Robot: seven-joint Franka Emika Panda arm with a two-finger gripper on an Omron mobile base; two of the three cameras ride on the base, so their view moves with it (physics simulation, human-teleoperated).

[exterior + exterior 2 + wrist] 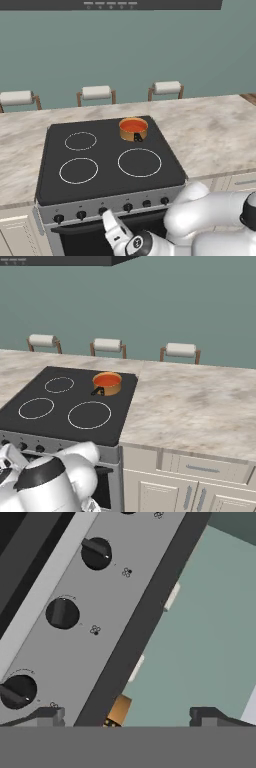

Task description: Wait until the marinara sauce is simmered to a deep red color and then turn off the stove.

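I see orange-red marinara sauce (133,125) in a copper pot (133,134), black stove (107,160) with white rings, marble-patterned desk (210,130)

Copper pot (133,131) on black stove (107,172), back-right ring.

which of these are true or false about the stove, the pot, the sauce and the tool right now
1. The pot sits on the back right ring of the stove. True.
2. The marinara sauce is dark brown. False: it is orange-red.
3. The tool is shut on a knob. False: its jaws stand wide apart, holding nothing, in front of the knob panel.
4. Three chairs stand behind the counter. True.
5. The front right ring carries a second pot. False: it is bare.
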